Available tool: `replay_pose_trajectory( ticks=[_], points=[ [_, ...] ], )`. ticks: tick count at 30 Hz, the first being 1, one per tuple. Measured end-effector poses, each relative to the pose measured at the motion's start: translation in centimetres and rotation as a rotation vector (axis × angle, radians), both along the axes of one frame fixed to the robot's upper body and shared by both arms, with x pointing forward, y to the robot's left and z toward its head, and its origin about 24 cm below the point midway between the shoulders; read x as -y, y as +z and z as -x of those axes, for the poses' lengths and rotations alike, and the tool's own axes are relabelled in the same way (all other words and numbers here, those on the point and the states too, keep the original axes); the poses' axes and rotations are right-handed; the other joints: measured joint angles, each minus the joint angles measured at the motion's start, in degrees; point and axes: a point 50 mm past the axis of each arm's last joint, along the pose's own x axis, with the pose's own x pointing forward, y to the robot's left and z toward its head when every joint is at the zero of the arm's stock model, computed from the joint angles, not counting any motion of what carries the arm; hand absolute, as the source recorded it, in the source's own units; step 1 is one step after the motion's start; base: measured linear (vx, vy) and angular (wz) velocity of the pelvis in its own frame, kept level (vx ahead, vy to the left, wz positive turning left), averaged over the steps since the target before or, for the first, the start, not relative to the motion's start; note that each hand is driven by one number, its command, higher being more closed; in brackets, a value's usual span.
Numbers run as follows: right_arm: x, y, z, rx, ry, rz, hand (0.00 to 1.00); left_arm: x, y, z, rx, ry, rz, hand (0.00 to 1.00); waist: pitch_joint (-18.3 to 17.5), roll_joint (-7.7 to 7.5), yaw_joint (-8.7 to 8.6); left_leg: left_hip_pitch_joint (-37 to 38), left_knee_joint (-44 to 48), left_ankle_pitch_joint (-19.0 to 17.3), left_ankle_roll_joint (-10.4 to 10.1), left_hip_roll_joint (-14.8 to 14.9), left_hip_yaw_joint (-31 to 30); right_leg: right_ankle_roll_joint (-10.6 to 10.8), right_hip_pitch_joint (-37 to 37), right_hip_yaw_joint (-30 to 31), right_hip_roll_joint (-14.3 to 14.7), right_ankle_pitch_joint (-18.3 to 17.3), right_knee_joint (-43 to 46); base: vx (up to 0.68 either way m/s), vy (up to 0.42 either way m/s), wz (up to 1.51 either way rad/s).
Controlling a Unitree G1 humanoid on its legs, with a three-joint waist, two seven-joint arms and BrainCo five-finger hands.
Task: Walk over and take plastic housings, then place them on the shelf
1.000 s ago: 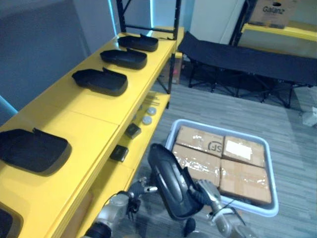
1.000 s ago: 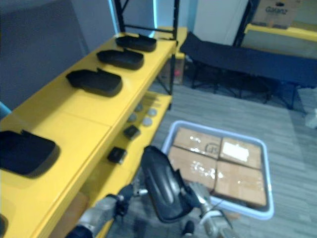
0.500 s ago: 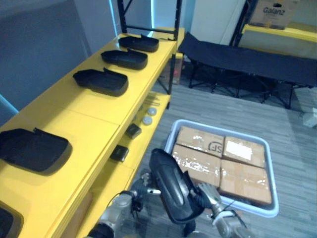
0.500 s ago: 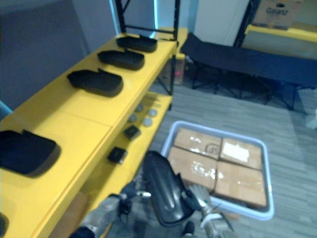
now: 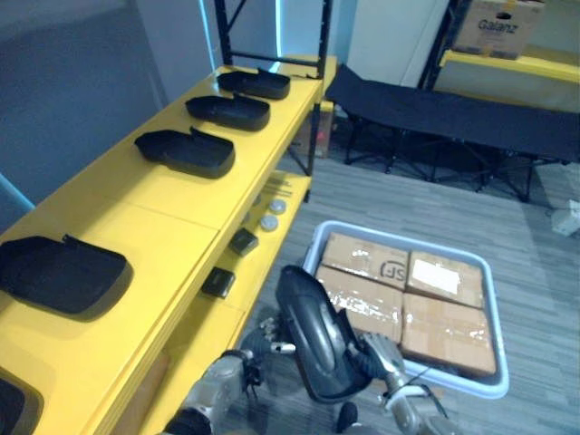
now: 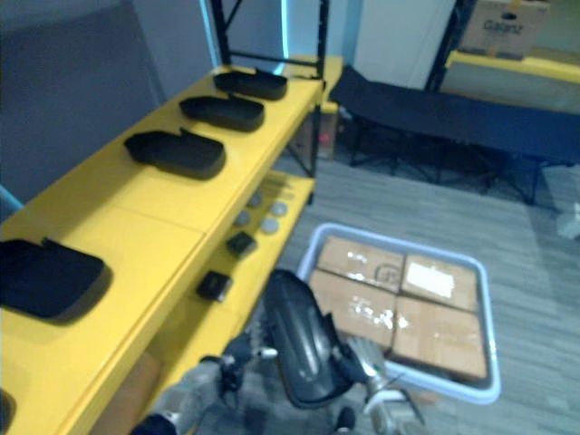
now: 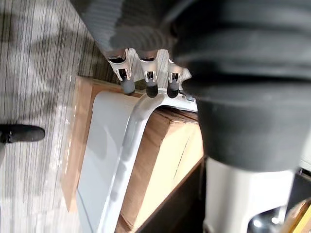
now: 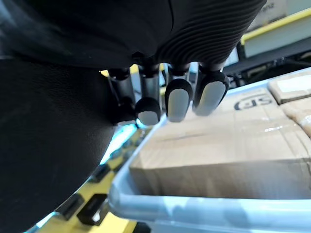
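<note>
1. A pale bin [image 5: 450,378] sits on the floor just beyond the right hand [image 5: 385,352]. It is packed with four taped cardboard boxes [image 5: 449,331], lying flat two by two.
2. The yellow shelf [image 5: 172,213] runs away past the left hand [image 5: 245,361]. Its top carries a row of black housings [image 5: 186,151], hollow side up and well apart from one another.
3. The shelf's lower tier, nearer the left hand, holds small black blocks [image 5: 217,282] and a few round discs [image 5: 269,220].
4. The plastic housing [image 5: 313,335] is off the ground between the two hands. It stands on its edge over the floor between the shelf and the bin.
5. Its long axis runs from low down by the wrists up and away from them. The rounded far end is highest and leans a little toward the left hand's side.
6. The left hand's fingers lie fairly straight beside one face of the plastic housing, clear of it. The right hand's fingers are bent in on the other side, gripping it.
</note>
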Motion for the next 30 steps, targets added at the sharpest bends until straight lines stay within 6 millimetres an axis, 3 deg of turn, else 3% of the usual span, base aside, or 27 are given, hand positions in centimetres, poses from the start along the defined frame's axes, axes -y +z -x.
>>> replay_pose_trajectory(
  ticks=[6,11,19,24,30],
  points=[
    [0.3,0.1,-0.2,0.000,-0.060,-0.017,1.00,0.4,0.1,0.0,-0.022,0.017,0.083,0.00,0.00,0.00,-0.10,0.00,0.02,0.00,0.00,-0.02,-0.01,0.00,0.00,0.00,-0.02,0.00,0.00,0.00,0.000,0.00],
    [1.4,0.9,-0.9,0.091,-0.225,-0.088,1.00,0.3,1.0,-0.7,0.024,0.079,0.102,0.00,0.00,0.00,-0.14,-0.02,0.04,0.00,0.00,-0.04,-0.01,0.00,0.00,0.00,-0.02,0.00,0.00,0.00,0.000,0.00],
    [4.7,7.6,-5.7,0.459,-0.481,-0.279,1.00,-2.1,7.0,-3.8,0.357,0.215,0.105,0.00,-0.16,0.30,-0.33,0.24,0.09,0.08,0.13,-0.33,0.14,0.08,-0.03,0.22,-0.15,0.10,0.00,0.00,0.000,0.00],
    [5.9,10.4,-8.1,0.580,-0.480,-0.276,1.00,-1.6,8.9,-5.1,0.447,0.158,0.056,0.00,-0.25,0.58,-0.12,-0.45,1.02,0.03,0.40,-0.49,0.12,0.03,-0.23,0.41,-0.30,0.52,0.02,0.00,0.000,0.00],
    [6.1,14.4,-10.7,0.717,-0.407,-0.275,1.00,-0.6,11.3,-7.1,0.550,0.091,0.009,0.00,-0.19,0.97,-0.13,-2.69,3.92,-0.65,0.71,-0.37,0.52,-0.57,-1.45,1.09,-0.22,1.32,0.02,-0.06,-0.006,-0.05]
  ],
)
